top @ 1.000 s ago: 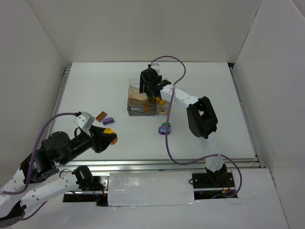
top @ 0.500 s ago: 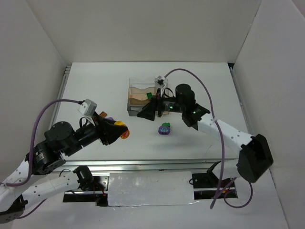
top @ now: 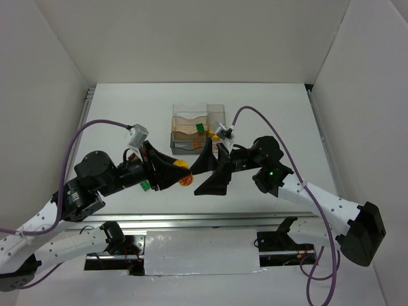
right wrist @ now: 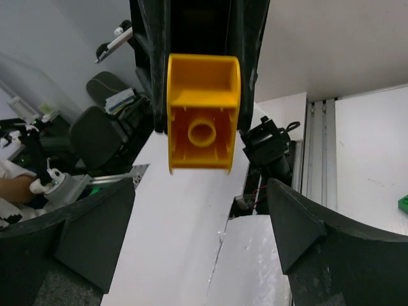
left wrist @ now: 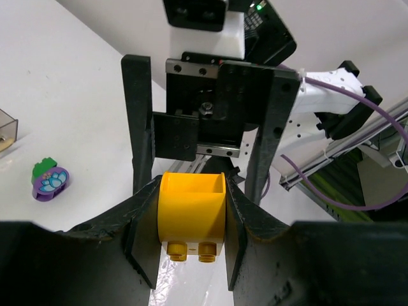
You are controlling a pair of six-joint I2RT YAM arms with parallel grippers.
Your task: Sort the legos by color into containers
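Your left gripper (left wrist: 191, 220) is clamped on a yellow brick (left wrist: 191, 201), held in the air at the centre of the top view, below the containers (top: 185, 144). Your right gripper (right wrist: 201, 191) faces it with jaws wide and empty, not touching the brick; this reads as a hand-over.

Progress is judged partial. Small green and yellow pieces show inside the bins, but the count cannot be told.

Outstanding:
- the held yellow brick
- a green brick (top: 145, 185) on the table, lower left of the top view
- the purple piece with green top (left wrist: 50, 182), loose at the left of the left wrist view
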